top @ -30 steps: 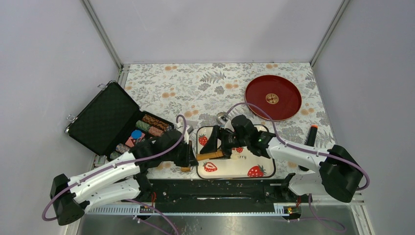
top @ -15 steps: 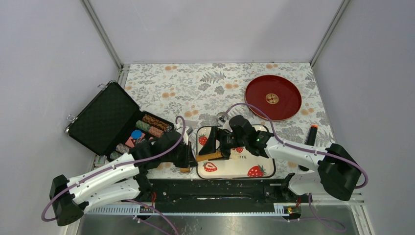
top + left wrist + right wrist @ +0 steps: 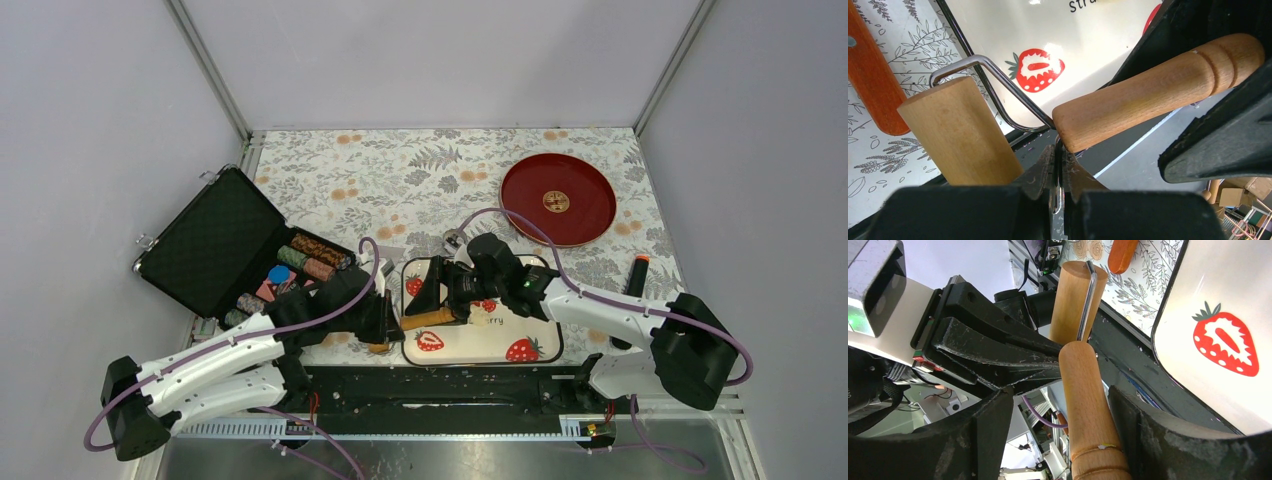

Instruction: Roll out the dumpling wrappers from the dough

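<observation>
Top external shows both arms stretched low over the floral-clothed bench (image 3: 420,180), wrists meeting at the left edge of the white strawberry-printed tray (image 3: 480,342). The left claw (image 3: 392,322) is pinched tight on the bent steel wire of the tan wooden roller (image 3: 425,319). The right claw (image 3: 442,303) straddles the roller's handle with its jaws apart; whether they actually press it is unclear. The dough cannot be made out in any view.

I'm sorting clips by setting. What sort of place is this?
Probably a robot lab cell, not a kitchen: plain grey partition walls, two white-and-black arms on a metal rail, and unrelated props, an open black case of poker chips and a strawberry-printed tray.
</observation>
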